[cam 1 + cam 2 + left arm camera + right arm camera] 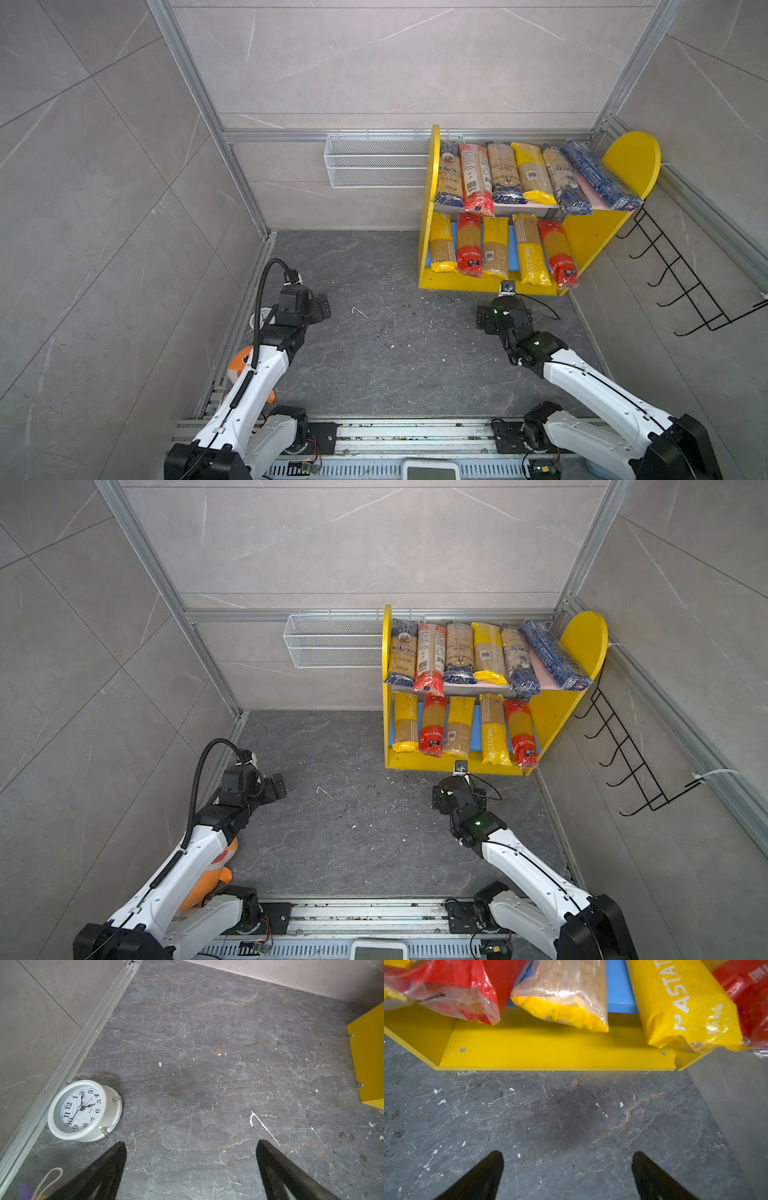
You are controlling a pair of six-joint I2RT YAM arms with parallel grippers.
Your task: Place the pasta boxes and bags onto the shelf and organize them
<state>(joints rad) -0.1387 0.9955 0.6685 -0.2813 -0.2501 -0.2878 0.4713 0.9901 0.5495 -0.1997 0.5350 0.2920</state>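
Note:
The shelf (490,286) (453,766) with yellow sides stands at the back right in both top views. Several pasta bags (503,174) lie side by side on its pink upper board, with a dark blue pack (598,174) leaning at the right end. Several more bags (494,245) with yellow and red ends lie on the blue lower board. My right gripper (568,1153) hovers open and empty over the floor just before the shelf's yellow front board (550,1051). My left gripper (190,1142) is open and empty over bare floor at the left, far from the shelf.
A white alarm clock (83,1109) lies by the left frame rail, close to my left gripper. An orange plush toy (239,361) sits under the left arm. A white mesh basket (374,160) hangs on the back wall and a black hook rack (681,274) on the right wall.

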